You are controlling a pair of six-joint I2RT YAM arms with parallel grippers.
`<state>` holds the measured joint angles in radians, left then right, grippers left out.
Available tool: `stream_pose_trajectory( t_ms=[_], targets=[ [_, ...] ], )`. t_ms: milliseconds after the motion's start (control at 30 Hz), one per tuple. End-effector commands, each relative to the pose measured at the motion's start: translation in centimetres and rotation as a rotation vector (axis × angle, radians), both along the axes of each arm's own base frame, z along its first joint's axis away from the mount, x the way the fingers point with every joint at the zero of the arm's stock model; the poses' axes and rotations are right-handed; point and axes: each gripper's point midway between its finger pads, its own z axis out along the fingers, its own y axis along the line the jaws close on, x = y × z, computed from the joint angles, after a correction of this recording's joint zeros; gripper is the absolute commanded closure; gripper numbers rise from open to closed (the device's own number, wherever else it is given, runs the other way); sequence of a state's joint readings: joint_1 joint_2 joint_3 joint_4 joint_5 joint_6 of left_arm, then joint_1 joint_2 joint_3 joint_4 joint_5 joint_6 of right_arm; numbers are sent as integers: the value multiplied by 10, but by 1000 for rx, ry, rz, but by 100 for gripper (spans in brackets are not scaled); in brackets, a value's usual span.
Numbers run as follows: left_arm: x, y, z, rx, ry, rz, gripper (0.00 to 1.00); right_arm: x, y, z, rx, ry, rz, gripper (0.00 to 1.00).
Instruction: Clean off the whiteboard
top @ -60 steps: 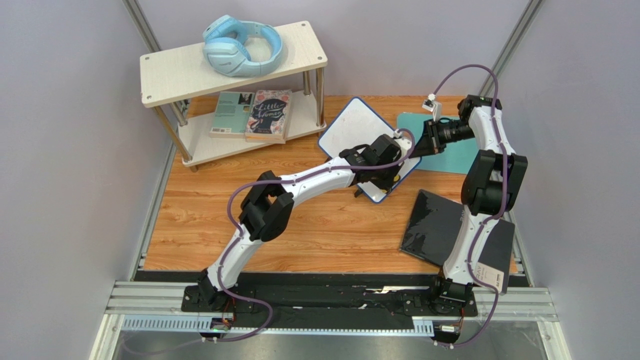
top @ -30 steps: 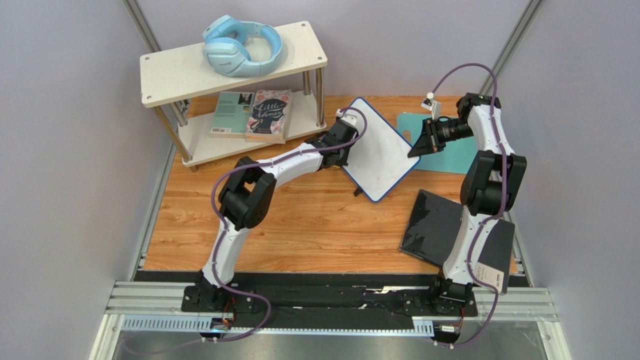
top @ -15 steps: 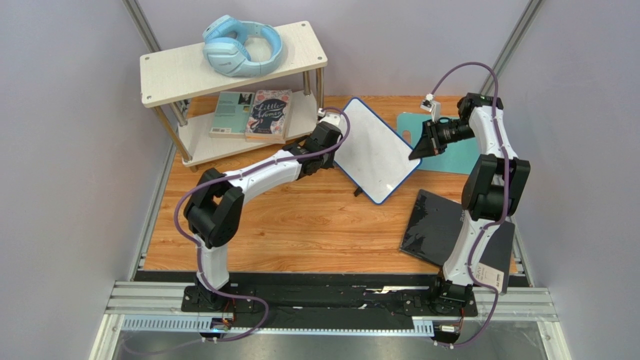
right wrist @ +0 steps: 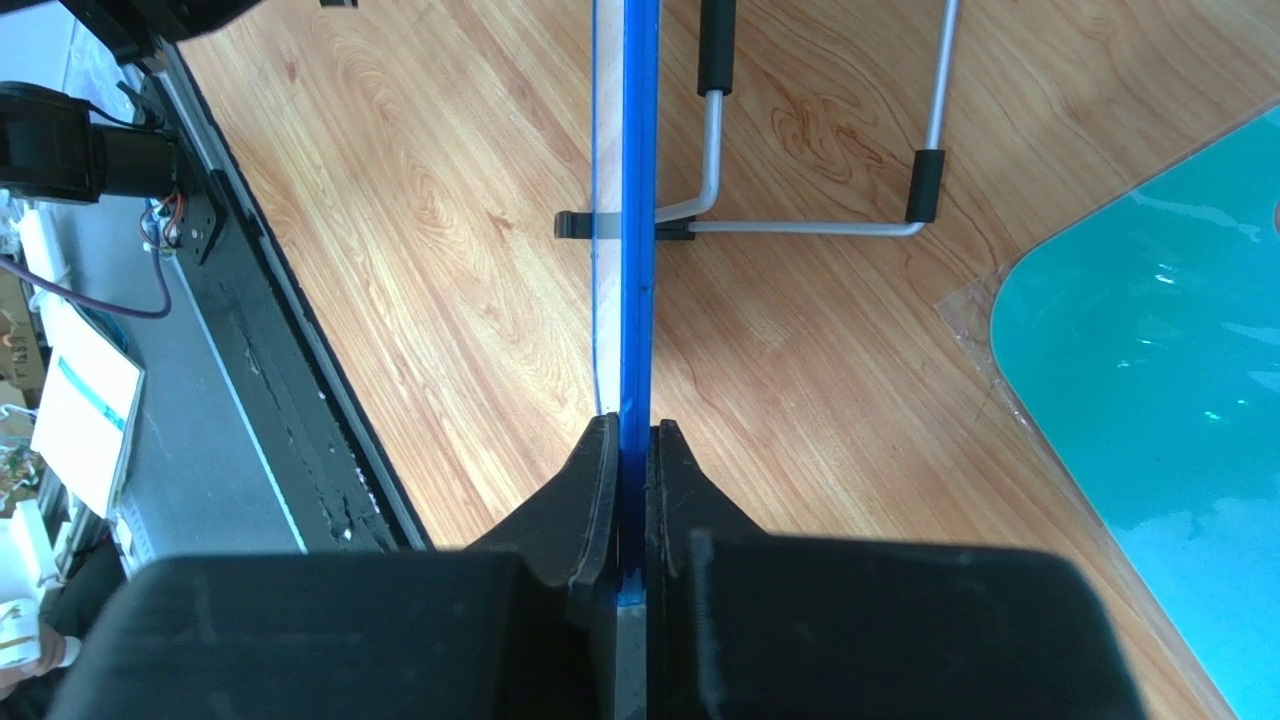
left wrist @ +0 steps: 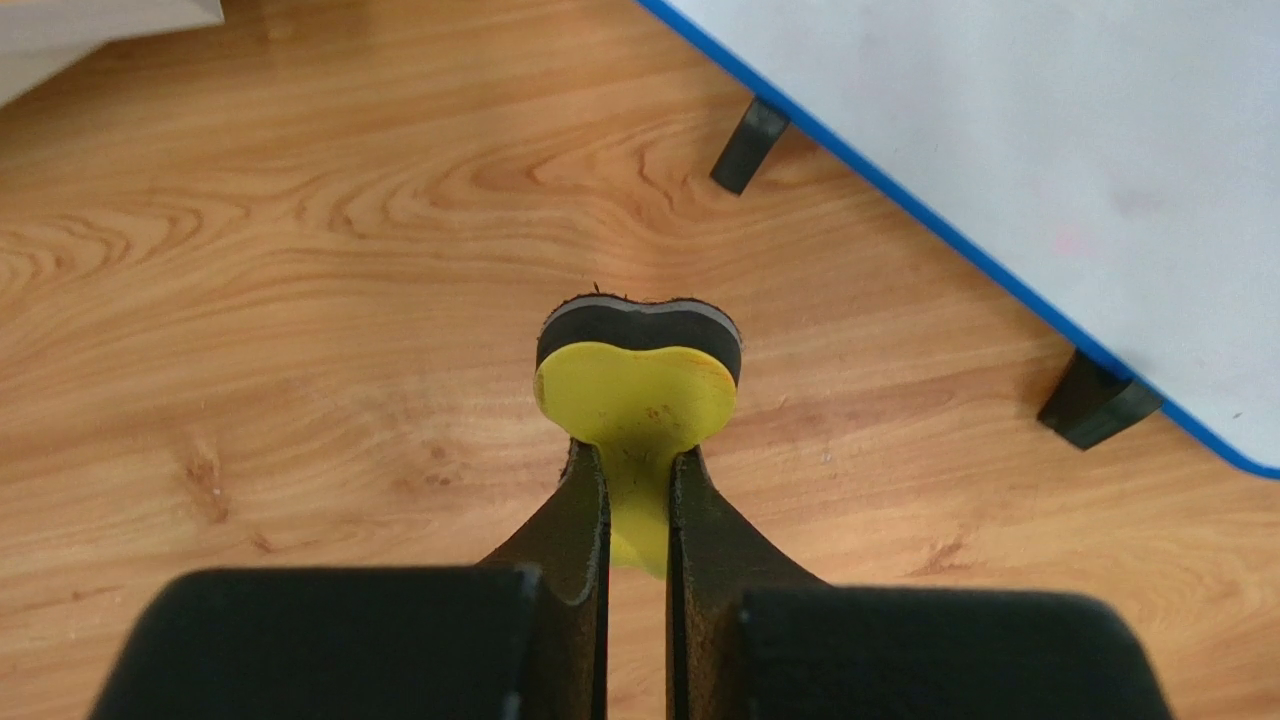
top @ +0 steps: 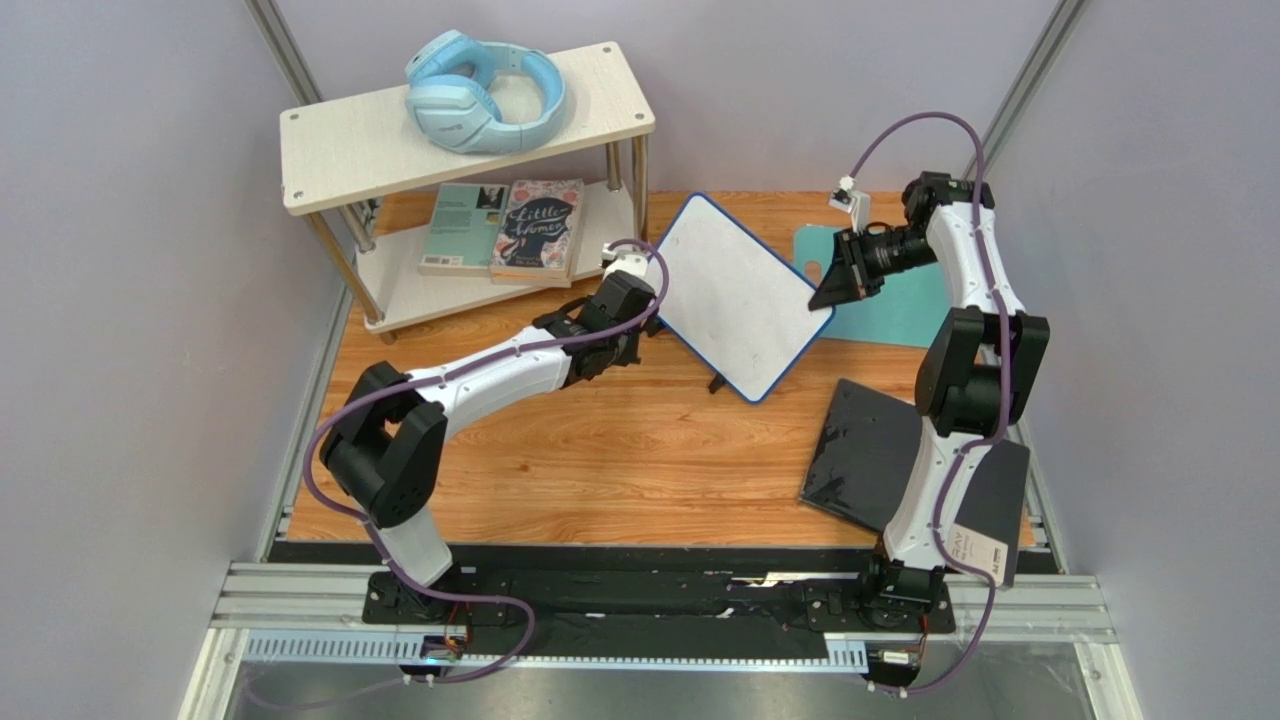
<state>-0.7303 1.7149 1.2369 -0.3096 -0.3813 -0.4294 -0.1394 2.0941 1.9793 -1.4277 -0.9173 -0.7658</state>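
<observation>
Top view: whiteboard (top: 736, 293) stands tilted on the bench (top: 601, 450), between the two sets of jaws. Right jaws are at its right corner. Left jaws are just off its left edge, not touching it. The face reads blank white here.

Left wrist only: left jaws are clamped on the yellow tab of an eraser (left wrist: 639, 360), its dark pad facing away from the jaws. The eraser is over bare wood; cannot tell if it touches the wood. The board's blue edge runs ahead and to the right of these jaws, apart from the eraser, with two black feet (left wrist: 747, 143) under it. There is a faint pinkish smudge on the white face, which the top view does not resolve.

Right wrist only: right jaws are closed on the board's blue frame. The board is seen edge-on, running straight ahead of the jaws. A wire stand (right wrist: 812, 228) with black sleeves sits ahead and to the right of the jaws. A teal mat (right wrist: 1157, 405) lies flat to their right.

Surface: wood-grain bench with a black rail (top: 676, 593) along the near edge carrying both arm bases. A black panel (top: 864, 450) lies on the near side of the right jaws. A white two-tier shelf (top: 601, 90) stands beyond and left of the left jaws, with blue headphones (top: 481, 93) on top and books (top: 526, 228) on the lower tier.

Room: plain grey walls and metal corner posts.
</observation>
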Motion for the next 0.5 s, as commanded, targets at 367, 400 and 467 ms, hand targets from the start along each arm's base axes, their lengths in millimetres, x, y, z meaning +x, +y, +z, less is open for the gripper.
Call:
stream_pose_trajectory(
  t_ms=[367, 400, 467],
  targets=[
    [-32, -4, 0, -112, 64, -38, 100, -35, -1, 2, -45, 230, -5, 100],
    [-34, -3, -2, -107, 73, -39, 100, -36, -1, 1, -51, 233, -2, 99],
    [-36, -1, -6, -100, 83, -41, 100, -37, -1, -6, -85, 245, 12, 96]
  ],
)
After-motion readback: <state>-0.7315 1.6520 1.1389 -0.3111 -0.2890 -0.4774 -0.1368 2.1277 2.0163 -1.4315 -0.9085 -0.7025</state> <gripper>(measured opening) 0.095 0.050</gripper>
